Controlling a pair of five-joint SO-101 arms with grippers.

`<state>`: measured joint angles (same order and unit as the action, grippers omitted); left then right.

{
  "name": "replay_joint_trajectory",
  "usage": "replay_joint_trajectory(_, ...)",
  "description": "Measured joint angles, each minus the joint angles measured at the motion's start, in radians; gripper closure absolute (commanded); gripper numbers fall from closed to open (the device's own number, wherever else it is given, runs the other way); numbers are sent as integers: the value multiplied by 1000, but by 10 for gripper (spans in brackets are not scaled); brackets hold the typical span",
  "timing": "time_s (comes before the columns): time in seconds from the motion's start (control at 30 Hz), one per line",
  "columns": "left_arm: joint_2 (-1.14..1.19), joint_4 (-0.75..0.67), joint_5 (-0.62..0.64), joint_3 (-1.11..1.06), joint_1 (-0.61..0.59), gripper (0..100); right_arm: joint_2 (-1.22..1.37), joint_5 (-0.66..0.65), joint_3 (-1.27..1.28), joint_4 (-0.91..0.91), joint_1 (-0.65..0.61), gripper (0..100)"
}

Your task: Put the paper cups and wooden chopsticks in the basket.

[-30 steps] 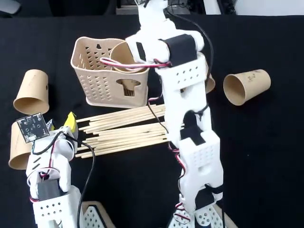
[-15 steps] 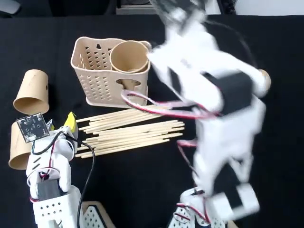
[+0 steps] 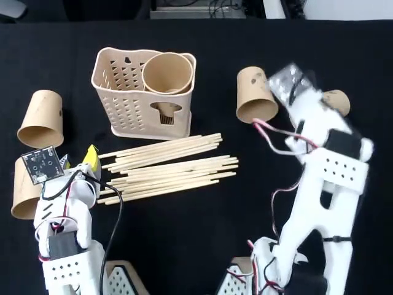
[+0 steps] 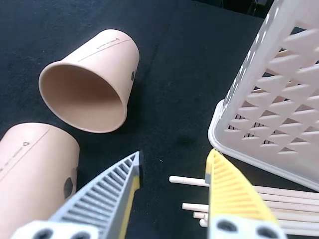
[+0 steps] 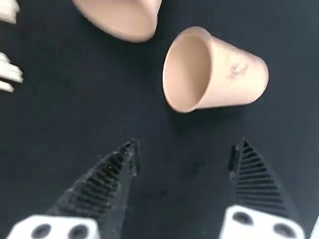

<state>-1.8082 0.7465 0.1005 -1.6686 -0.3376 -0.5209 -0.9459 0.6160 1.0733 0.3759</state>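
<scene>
A beige slotted basket [image 3: 138,101] stands at the back with one paper cup [image 3: 167,72] upright inside. Wooden chopsticks [image 3: 166,167] lie in a loose pile in front of it. Two cups lie at the left [image 3: 42,118] [image 3: 18,192] and two at the right [image 3: 255,95] [image 3: 338,101]. My left gripper [image 4: 174,159] is open low over the table, between the near left cup [image 4: 87,82] and the basket [image 4: 274,89], with chopstick ends [image 4: 234,191] below it. My right gripper [image 5: 184,147] is open above a cup lying on its side [image 5: 214,69].
The black cloth covers the whole table. The left arm [image 3: 61,227] stands at the front left and the right arm [image 3: 325,178] at the front right, partly covering the far right cup. Another cup's edge [image 5: 119,15] and chopstick tips [image 5: 7,74] show in the right wrist view.
The right arm has swung from over the basket to the right side, leaving a cup inside the basket. The left arm has not moved.
</scene>
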Motion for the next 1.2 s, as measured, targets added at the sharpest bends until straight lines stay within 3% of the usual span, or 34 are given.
replay_joint_trajectory(0.3,0,0,0,0,0,782,-81,-15,434,-555,110,705)
replay_joint_trajectory(0.57,0,0,0,0,0,782,-95,-15,644,-964,114,705)
replay_joint_trajectory(0.9,0,0,0,0,0,782,-55,98,606,-1010,86,705)
replay_joint_trajectory(1.2,0,15,0,0,0,781,396,123,272,-1011,129,732)
